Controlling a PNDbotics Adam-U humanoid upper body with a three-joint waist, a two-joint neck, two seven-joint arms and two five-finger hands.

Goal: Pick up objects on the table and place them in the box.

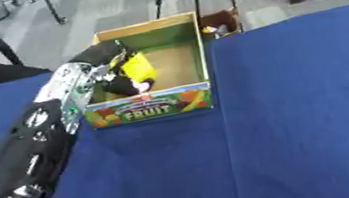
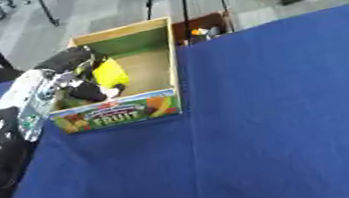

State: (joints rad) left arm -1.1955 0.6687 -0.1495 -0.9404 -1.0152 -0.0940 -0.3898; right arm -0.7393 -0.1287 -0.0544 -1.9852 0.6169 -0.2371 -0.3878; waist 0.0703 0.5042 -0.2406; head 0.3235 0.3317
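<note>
The left hand (image 1: 120, 72) is inside the box (image 1: 154, 105), fingers curled around a yellow object (image 1: 138, 66) (its shape is unclear). This looks like the placing step; next, the fingers should release it and withdraw.

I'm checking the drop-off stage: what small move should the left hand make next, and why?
Probably open the fingers and let go. The left hand is already inside the fruit box, curled round a yellow object low over the cardboard floor, so the object looks ready for release rather than more carrying.
</note>
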